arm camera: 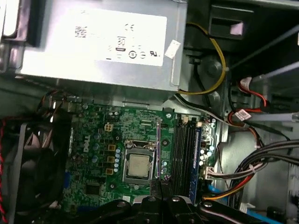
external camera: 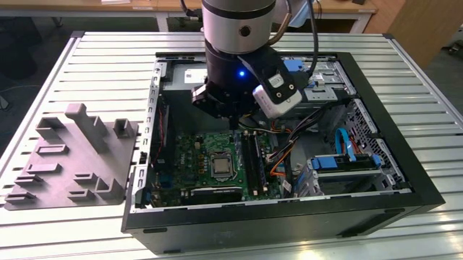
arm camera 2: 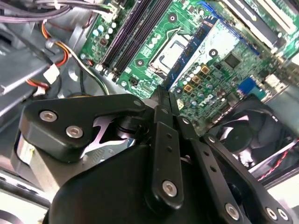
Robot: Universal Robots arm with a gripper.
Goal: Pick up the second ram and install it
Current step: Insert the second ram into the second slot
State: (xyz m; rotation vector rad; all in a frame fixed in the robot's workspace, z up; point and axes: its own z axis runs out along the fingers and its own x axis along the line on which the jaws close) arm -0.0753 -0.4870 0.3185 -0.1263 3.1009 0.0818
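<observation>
Now the gripper (arm camera: 160, 184) is pinching the ram (arm camera: 159, 149) with its fingers pressed together on it, and the ram is showing edge-on as a thin strip. It is hanging over the board (arm camera: 93, 140) inside the case (external camera: 275, 223). In the first wrist view it is appearing between the socket (arm camera: 138, 164) and the slots (arm camera: 184, 149).

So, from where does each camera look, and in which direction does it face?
Exterior view: above the table, looking down into the open computer case; the arm shows, reaching inside.
First wrist view: on the wrist, facing the motherboard and the power-supply box; the gripper shows.
Second wrist view: on the wrist, facing the motherboard and a fan; the gripper shows.
Shared: both wrist views show the processor socket and the gripper over the motherboard.
</observation>
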